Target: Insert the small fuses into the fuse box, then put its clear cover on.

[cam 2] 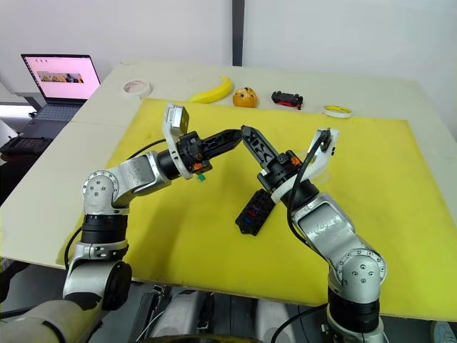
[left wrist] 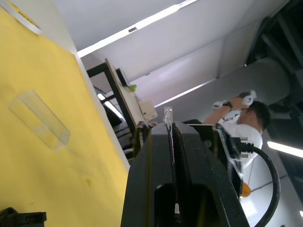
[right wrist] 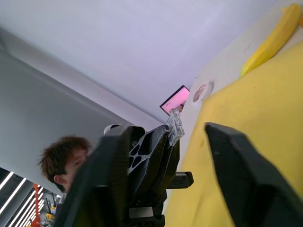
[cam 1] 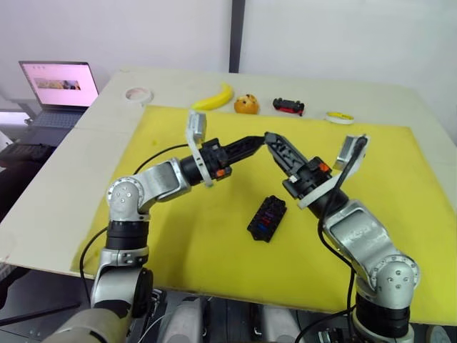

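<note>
My left fingers (left wrist: 171,126) are closed on a tiny clear plastic sliver (left wrist: 168,113), held in the air over the yellow mat (cam 1: 400,186). I can't tell whether it's a fuse. My right fingers (cam 2: 245,131) are spread open around it. A handover this fine could twist or drop the piece if one side lets go early. The black slotted fuse box (cam 1: 267,218) sits below (some coloured fuses seated). The clear rectangular cover (left wrist: 40,120) lies apart on the mat, easy to knock.
</note>
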### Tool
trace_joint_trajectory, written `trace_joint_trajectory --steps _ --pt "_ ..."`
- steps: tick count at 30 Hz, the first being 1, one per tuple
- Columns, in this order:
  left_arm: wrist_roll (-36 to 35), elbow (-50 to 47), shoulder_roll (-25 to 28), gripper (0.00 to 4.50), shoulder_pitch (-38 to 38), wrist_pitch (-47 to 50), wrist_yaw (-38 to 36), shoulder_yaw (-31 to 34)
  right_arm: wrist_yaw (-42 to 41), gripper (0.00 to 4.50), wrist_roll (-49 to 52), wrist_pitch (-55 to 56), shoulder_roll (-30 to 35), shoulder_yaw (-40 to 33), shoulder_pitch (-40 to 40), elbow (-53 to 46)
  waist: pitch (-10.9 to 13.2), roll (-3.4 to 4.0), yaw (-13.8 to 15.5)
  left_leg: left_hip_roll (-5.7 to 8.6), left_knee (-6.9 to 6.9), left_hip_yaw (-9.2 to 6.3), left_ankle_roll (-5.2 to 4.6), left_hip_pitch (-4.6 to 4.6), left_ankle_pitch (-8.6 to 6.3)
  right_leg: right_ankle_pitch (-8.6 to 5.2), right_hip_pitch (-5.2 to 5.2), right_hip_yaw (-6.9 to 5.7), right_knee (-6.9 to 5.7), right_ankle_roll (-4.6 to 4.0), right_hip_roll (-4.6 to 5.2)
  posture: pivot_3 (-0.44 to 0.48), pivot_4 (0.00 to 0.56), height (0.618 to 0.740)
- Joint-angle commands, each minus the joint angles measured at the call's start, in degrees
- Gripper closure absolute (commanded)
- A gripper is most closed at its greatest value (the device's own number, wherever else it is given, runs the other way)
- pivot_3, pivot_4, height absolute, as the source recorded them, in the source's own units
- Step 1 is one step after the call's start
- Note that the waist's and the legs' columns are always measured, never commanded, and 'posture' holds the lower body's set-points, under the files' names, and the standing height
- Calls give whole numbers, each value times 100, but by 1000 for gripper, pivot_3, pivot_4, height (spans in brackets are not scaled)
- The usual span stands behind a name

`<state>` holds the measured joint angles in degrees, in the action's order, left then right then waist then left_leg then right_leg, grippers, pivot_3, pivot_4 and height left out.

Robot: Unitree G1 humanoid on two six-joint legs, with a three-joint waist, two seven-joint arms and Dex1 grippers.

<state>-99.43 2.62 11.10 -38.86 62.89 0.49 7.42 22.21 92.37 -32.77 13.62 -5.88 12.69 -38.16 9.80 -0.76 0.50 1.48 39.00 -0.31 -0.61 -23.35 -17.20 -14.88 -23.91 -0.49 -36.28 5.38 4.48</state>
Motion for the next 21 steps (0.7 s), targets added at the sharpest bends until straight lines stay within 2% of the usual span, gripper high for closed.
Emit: trace_joint_trajectory --steps 1,10,21 --pt "-64 -150 52 4500 4 18 -170 -14 -57 1849 37 174 42 30 81 -194 0 0 1 0 0 0 0 0 0 0 0 0 0 0 -1 0 150 740" --pt "-176 -37 261 4500 52 96 -305 32 -53 1849 77 293 136 124 60 -181 0 0 4 0 1 0 0 0 0 0 0 1 -1 0 -1 0 150 740" --pt "-325 -71 83 4500 -63 -32 -54 -34 -55 1849 97 283 266 256 42 -168 0 0 6 0 1 0 0 0 0 0 0 1 0 0 0 0 150 740"
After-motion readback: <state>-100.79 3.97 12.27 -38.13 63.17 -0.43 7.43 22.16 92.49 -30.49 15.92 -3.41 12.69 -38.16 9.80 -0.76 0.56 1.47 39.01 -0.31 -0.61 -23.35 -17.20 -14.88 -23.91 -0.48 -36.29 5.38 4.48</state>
